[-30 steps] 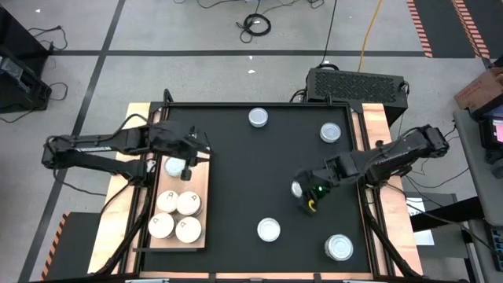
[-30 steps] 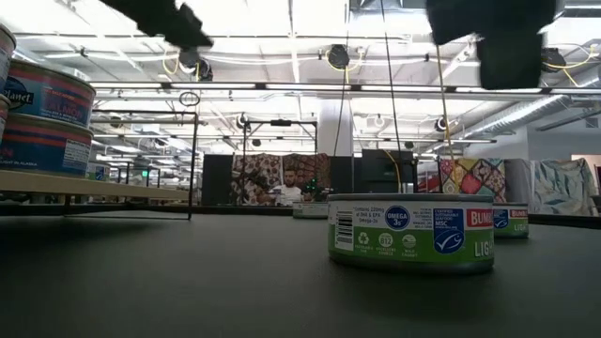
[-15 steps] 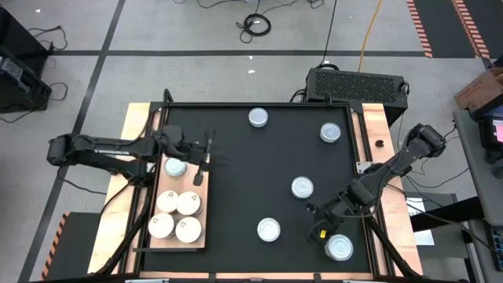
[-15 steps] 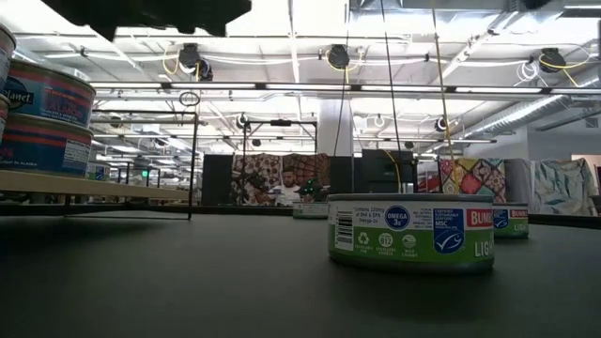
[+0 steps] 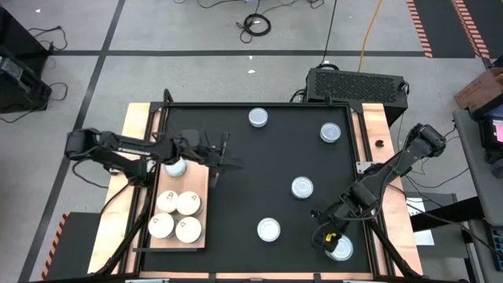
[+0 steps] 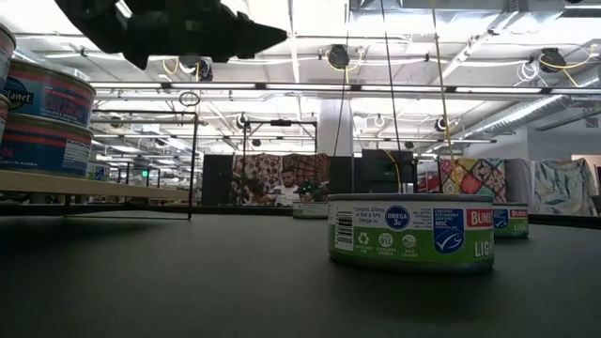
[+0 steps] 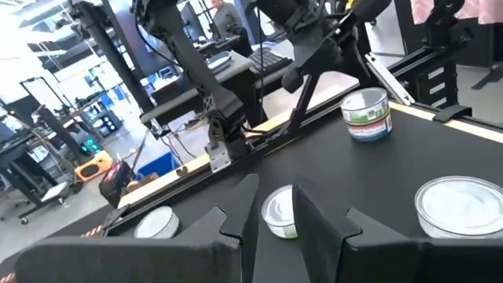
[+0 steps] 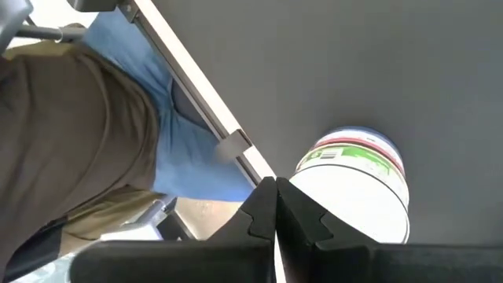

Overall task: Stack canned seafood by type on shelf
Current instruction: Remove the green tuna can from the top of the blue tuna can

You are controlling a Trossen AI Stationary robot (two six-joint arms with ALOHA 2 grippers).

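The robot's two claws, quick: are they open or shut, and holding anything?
Left gripper: fingers slightly apart, holding nothing, over the black mat beside the shelf.
Right gripper: shut, holding nothing, right by a tin.

Left gripper (image 5: pixel 222 152) slightly parted, right gripper (image 5: pixel 330 234) closed

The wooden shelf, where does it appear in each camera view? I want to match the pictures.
High view: the shelf lies at the left edge of the black mat, below the left gripper, with cream-topped cans on it.
Low view: at the picture's left, a raised board under stacked cans.
Left wrist view: not in it.
Right wrist view: not in it.
Shared landmark: the black mat shows in all four views.
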